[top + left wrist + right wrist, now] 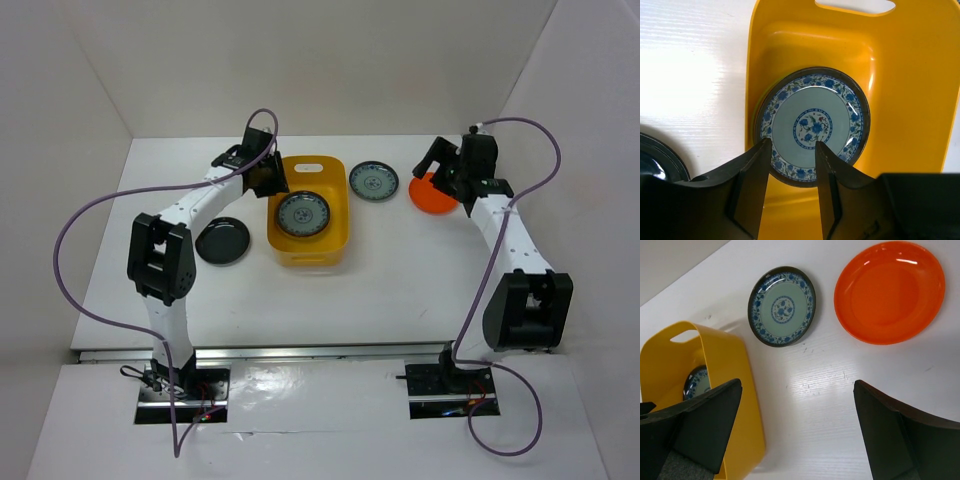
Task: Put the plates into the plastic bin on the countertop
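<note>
Plain white walls (330, 60), metal rail (320, 353) along near edge

The plastic bin (910, 100) is smooth yellow plastic with a soft sheen. The patterned plate (812, 125) inside it has a glossy surface with bright highlights. The orange plate (889, 291) and the black plate (222, 241) are equally glossy. The countertop (815, 390) is matt white, with a fine linear texture and faint scuffs.
</note>
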You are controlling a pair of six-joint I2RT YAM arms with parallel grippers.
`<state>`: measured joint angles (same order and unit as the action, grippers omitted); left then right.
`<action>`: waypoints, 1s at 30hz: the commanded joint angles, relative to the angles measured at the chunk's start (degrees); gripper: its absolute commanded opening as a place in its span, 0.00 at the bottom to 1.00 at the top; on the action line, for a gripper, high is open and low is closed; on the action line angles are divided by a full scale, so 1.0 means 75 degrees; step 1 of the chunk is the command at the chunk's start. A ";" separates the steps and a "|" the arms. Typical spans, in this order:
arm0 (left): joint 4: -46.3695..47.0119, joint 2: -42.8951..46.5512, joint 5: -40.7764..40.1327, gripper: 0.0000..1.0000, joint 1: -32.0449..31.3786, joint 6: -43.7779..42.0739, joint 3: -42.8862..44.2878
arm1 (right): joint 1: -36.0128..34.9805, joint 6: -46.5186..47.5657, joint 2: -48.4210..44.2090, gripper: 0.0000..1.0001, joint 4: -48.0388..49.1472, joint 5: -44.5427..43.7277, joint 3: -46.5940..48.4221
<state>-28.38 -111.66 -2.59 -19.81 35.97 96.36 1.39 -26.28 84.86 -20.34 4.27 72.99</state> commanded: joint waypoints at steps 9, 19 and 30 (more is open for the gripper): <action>0.0094 0.1491 0.0604 1.00 -0.0300 -0.0447 0.0663 | 0.1418 -0.0457 0.0612 1.00 0.1762 0.0684 -0.1025; -0.0494 0.2523 0.2091 1.00 0.2042 -0.0085 -0.0409 | 0.1831 -0.0515 0.2184 1.00 0.1646 -0.0288 -0.0194; 0.0210 0.3520 0.2490 1.00 0.2712 0.0126 -0.1551 | 0.1842 -0.0855 0.3462 0.90 0.2312 -0.0324 -0.0065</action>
<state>-29.58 -89.10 13.87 0.84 36.42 83.66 15.38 -31.94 108.97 -8.08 3.14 69.45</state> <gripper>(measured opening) 0.997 0.914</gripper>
